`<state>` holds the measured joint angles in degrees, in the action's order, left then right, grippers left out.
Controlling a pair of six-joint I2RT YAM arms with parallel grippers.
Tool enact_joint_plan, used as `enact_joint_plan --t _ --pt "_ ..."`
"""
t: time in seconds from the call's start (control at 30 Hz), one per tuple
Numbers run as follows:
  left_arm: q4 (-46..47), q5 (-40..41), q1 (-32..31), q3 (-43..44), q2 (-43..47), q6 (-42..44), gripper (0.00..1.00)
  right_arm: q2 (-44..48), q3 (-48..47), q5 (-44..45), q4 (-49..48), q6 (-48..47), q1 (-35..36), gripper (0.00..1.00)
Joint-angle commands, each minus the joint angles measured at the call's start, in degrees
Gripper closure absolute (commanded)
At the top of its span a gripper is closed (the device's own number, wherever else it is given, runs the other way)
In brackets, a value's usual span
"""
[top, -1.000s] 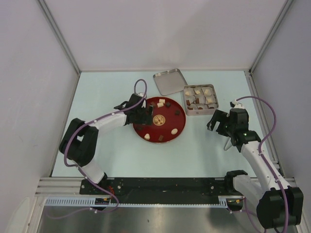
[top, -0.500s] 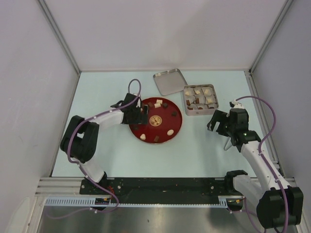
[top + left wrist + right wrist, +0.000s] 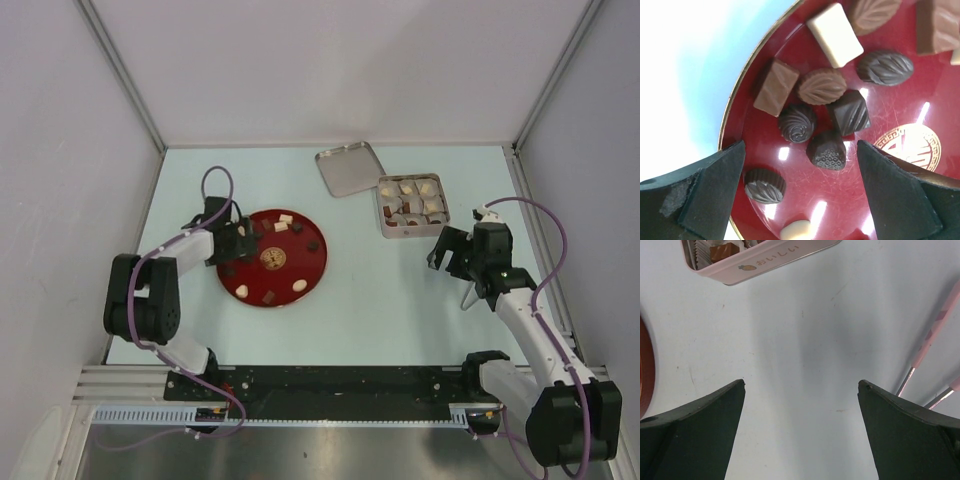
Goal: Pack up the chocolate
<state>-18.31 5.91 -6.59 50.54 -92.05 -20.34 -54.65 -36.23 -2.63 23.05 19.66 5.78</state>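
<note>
Red plate (image 3: 295, 266) is sitting left-centre, well apart from tin (image 3: 381, 212) at upper right, so carrying is risking drops. Left gripper (image 3: 800, 145), jaws apart, is dragging plate to the left, clustered chocolate (image 3: 826, 150) between its fingers, risking pinching two; right gripper (image 3: 801, 383) is gaping empty.

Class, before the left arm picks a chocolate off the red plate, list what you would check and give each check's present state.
1. Left gripper open over the red plate: ok.
2. Chocolate lying between its jaws: ok, several pieces.
3. Tin uncovered, lid set aside: ok.
4. Free slot in the tin: cannot tell.
5. Right gripper open and empty: ok.
</note>
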Motion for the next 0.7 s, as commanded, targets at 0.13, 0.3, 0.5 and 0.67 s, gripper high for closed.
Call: enact_joint_plan --t 0.13,0.3,0.5,0.67 --pt "-4.4 4.3 12.9 -2.6 4.2 1.0 0.00 -1.4 -0.4 -2.9 -4.3 -1.5 -1.6 0.00" --pt "-5.3 4.5 15.2 -0.5 6.6 1.0 0.00 -1.2 -0.5 -4.3 -4.6 -2.0 -2.4 0.00" --pt "-3.6 1.9 10.6 3.5 12.4 1.5 0.00 -0.8 -0.4 -5.9 -4.8 -2.2 -2.5 0.00" --pt "-1.1 2.1 -1.4 10.5 10.1 3.4 0.00 -0.8 -0.4 -6.7 -5.0 -2.3 -2.4 0.00"
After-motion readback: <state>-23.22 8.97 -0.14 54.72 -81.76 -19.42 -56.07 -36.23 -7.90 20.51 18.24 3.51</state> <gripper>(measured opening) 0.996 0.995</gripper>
